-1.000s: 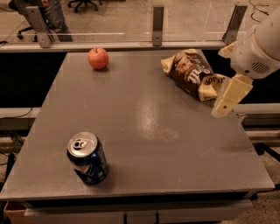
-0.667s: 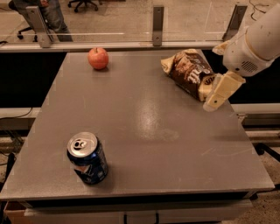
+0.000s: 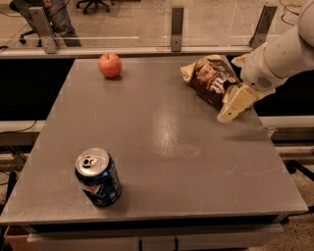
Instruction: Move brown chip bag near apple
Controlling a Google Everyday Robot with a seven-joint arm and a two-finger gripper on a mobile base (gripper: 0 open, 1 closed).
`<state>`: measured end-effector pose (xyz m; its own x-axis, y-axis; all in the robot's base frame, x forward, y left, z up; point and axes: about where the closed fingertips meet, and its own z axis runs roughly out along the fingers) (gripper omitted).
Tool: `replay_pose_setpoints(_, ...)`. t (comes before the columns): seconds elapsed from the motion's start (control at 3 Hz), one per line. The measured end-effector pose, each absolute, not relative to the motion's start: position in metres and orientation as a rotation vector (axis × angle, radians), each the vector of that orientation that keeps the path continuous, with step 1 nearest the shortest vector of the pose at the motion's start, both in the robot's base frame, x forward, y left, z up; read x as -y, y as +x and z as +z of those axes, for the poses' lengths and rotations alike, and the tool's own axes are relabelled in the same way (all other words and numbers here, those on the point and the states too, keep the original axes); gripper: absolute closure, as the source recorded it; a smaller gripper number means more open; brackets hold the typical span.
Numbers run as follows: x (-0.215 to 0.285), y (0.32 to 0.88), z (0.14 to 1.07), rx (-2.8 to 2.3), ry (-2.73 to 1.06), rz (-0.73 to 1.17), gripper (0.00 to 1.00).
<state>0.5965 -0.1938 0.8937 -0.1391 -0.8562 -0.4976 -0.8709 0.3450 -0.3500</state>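
The brown chip bag [image 3: 211, 78] lies crumpled at the far right of the grey table [image 3: 162, 147], with cream ends and pale lettering. The apple [image 3: 110, 65] sits at the far left-centre, well apart from the bag. My gripper [image 3: 234, 104] comes in from the right on a white arm. Its cream fingers [image 3: 230, 112] point down-left at the bag's near right end, touching or just over it. Part of the bag's right end is hidden behind the gripper.
A blue soda can [image 3: 97, 177] stands near the front left of the table. A glass barrier with metal posts [image 3: 177, 27] runs along the far edge. Office chairs and a person's legs [image 3: 54, 14] are beyond it.
My gripper has moved left and slightly up the view, from beside the bag's right end to right against it. The bag, apple and can have not moved.
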Motion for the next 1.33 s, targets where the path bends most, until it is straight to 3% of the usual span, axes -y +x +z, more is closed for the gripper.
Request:
replay_pose_setpoints(0.33, 0.193, 0.612, 0.877, -1.987, -1.437, 0.105, 0.00)
replay_pose_setpoints(0.67, 0.192, 0.627, 0.862, -1.981, -1.386, 0.156, 0.17)
replay_pose_setpoints(1.33, 0.197, 0.636, 0.867, -1.935, -1.358, 0.135, 0.65)
